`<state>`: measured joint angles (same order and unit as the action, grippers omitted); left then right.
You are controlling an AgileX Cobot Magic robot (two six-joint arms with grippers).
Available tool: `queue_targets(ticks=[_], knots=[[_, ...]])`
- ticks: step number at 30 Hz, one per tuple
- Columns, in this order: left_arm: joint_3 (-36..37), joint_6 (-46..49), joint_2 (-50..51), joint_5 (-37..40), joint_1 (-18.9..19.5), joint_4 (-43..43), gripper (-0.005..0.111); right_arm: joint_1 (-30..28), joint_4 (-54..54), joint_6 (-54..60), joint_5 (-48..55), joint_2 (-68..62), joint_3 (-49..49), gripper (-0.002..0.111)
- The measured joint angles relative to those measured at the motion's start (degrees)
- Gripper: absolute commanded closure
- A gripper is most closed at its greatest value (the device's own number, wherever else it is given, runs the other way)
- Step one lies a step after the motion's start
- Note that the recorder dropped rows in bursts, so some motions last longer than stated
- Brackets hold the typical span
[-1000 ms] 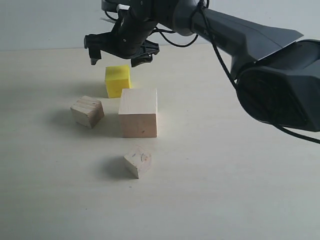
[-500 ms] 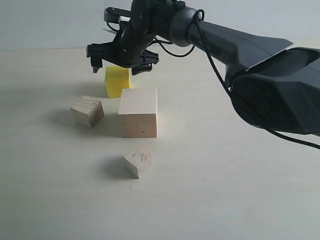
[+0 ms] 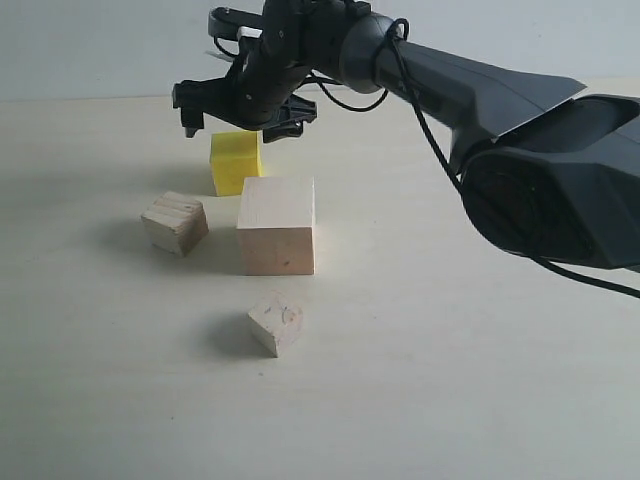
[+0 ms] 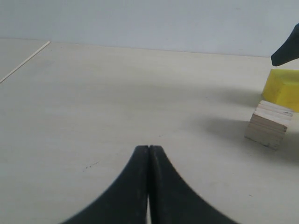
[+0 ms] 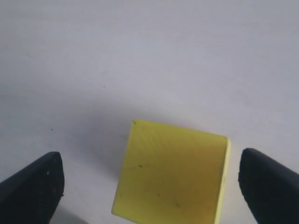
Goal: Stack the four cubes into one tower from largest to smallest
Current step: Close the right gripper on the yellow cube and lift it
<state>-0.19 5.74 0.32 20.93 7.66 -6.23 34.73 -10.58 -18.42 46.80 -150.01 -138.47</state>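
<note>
Wooden knot-marked cube [image 3: 276, 323] nearest, on the table [image 3: 450, 380]. Behind it, large pale cube [image 3: 277, 225], with other small cube [image 3: 174, 222] off to its left. Farther back, yellow cube [image 3: 236, 161], resting on table. Straight above it, right gripper [image 3: 232, 122], spread wide, flanking, not touching. Left gripper [image 4: 148, 154] pressed together, empty, farther off.

All four cubes sit straight on the bench [image 3: 450, 380]. The biggest cube [image 3: 277, 225] is in the middle, the mid-sized cube [image 3: 236, 163] is behind it and a bit to the left, the smaller cube [image 3: 174, 223] is off to its left, and the smallest cube [image 3: 276, 323] is out front, nearest the camera. The right claw [image 3: 232, 125] hangs just above the mid-sized cube, with a jaw out on either side.
</note>
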Motion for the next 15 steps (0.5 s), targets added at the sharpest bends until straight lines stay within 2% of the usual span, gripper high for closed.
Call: queue_targets(ticks=[15], knots=[[0.0,0.0,0.0,0.0,0.0,0.0,0.107,0.0,0.0,-0.9,-0.39,-2.39,0.0,0.014]])
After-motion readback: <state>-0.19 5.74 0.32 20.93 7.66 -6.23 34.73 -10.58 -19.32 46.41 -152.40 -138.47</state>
